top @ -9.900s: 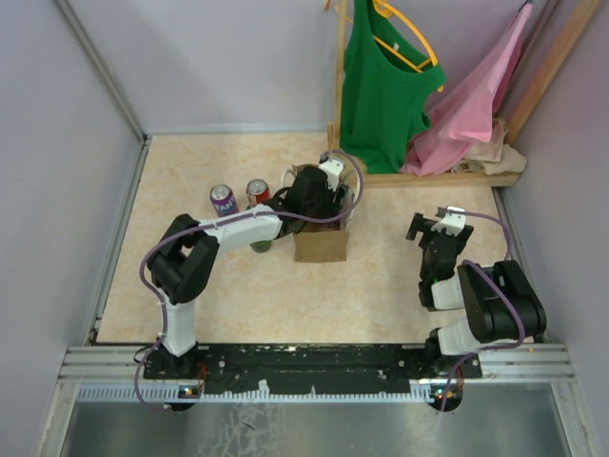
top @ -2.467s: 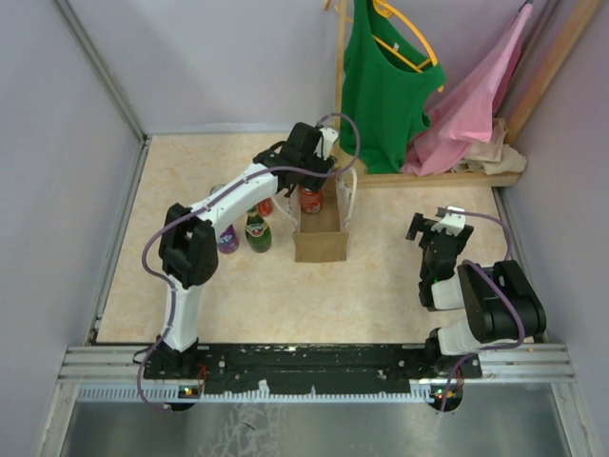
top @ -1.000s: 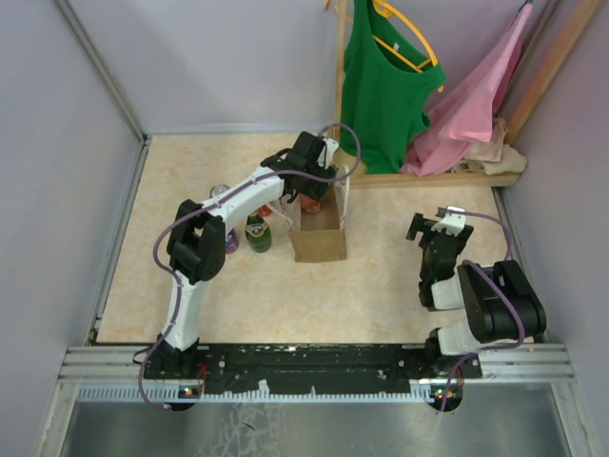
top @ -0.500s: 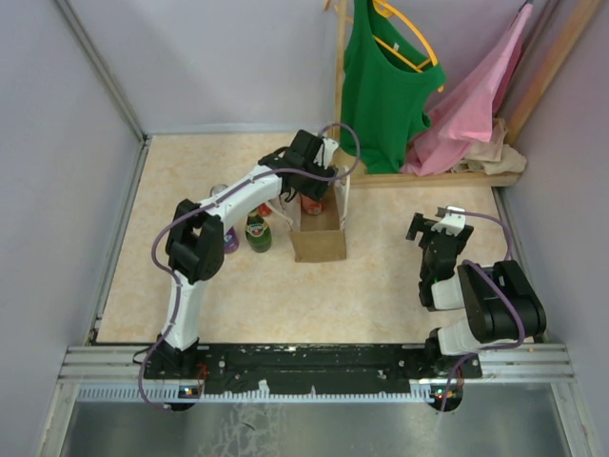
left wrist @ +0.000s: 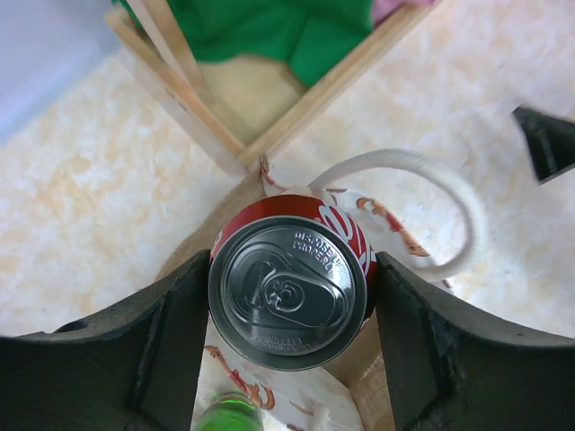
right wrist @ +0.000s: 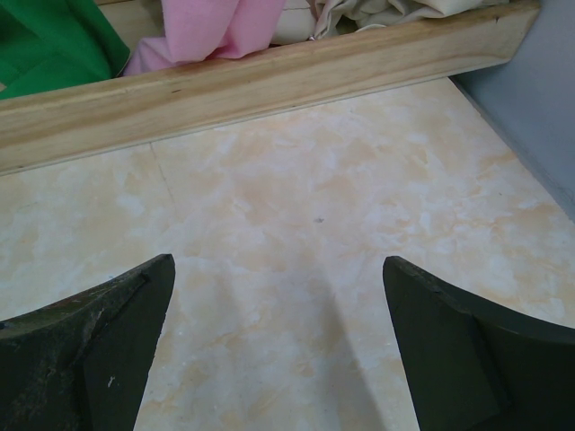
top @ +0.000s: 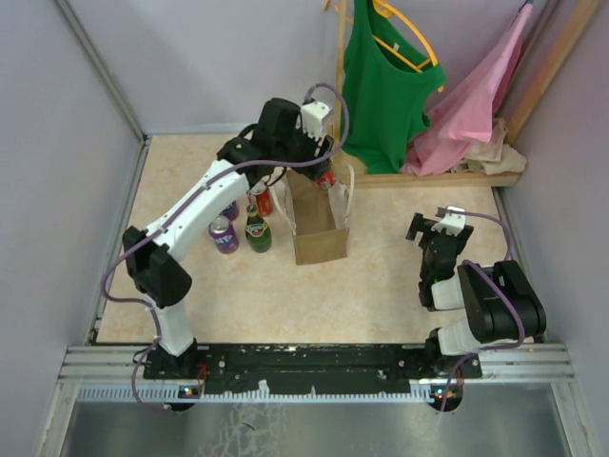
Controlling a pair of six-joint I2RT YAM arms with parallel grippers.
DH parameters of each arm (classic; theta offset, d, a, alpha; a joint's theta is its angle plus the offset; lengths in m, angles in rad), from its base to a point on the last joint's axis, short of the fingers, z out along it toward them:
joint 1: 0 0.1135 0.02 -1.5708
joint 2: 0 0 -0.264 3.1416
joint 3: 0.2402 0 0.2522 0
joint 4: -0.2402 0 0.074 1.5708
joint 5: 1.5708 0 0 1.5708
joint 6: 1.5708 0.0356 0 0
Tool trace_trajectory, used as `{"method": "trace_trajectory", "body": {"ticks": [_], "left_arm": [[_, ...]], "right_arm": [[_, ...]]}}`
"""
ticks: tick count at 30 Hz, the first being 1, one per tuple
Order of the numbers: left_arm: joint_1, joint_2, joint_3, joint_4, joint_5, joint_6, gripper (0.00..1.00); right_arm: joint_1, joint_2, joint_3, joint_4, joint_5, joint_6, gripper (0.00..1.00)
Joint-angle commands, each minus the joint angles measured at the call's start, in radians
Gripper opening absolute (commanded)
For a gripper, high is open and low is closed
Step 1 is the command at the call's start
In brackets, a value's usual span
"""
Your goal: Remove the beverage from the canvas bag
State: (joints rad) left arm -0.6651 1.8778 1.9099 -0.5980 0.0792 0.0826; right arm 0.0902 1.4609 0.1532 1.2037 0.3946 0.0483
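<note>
The left pincer (top: 320, 167) is closed on a red aluminium drink can (left wrist: 289, 292), one dark finger (left wrist: 144, 350) pressed against each side of the can's body. The can is tilted, its long axis well off vertical. Its silver lid and pull-tab face the left wrist camera, so only the top and a band of red shoulder show.

It is held over the far end of the open mouth of the small tan-brown canvas bag (top: 320, 243), just beside a white looped rope handle (left wrist: 454, 202). Whether the can's base is clear of the bag's rim cannot be told. The bag stands upright on the beige marbled counter (top: 238, 286), mouth upward.

To the left of the bag stand a second red can (top: 262, 201), a green glass bottle (top: 255, 228) and a purple can (top: 224, 234), all upright and close together.

Beyond the bag is a wooden clothes rack (top: 438, 178) with a green sleeveless top (top: 381, 86) and a pink garment (top: 476, 105).

The right pincer (right wrist: 277, 269) hangs over bare counter well to the right of the bag, spread wide with nothing in it.
</note>
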Motion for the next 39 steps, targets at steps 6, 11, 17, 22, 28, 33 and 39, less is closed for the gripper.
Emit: {"method": "trace_trajectory", "body": {"ticks": [6, 11, 17, 22, 28, 33, 39], "left_arm": [[-0.005, -0.171, 0.143, 0.01, -0.145, 0.089, 0.0], [0.012, -0.218, 0.139, -0.011, -0.294, 0.125, 0.0], [0.178, -0.328, 0.034, 0.004, -0.345, 0.103, 0.0], [0.303, -0.463, -0.153, 0.048, -0.403, 0.067, 0.0], [0.384, -0.603, -0.391, 0.074, -0.434, -0.004, 0.0], [0.431, -0.702, -0.604, 0.15, -0.44, -0.077, 0.0], [0.48, -0.752, -0.827, 0.247, -0.462, -0.166, 0.0]], "right_arm": [[-0.005, -0.008, 0.019, 0.045, 0.007, 0.002, 0.99], [-0.006, -0.008, 0.019, 0.045, 0.006, 0.002, 0.99], [-0.006, -0.008, 0.019, 0.044, 0.007, 0.002, 0.99], [-0.006, -0.008, 0.019, 0.044, 0.008, 0.002, 0.99], [-0.006, -0.008, 0.019, 0.044, 0.007, 0.001, 0.99], [-0.006, -0.008, 0.019, 0.043, 0.007, 0.002, 0.99], [-0.006, -0.008, 0.019, 0.043, 0.007, 0.002, 0.99]]}}
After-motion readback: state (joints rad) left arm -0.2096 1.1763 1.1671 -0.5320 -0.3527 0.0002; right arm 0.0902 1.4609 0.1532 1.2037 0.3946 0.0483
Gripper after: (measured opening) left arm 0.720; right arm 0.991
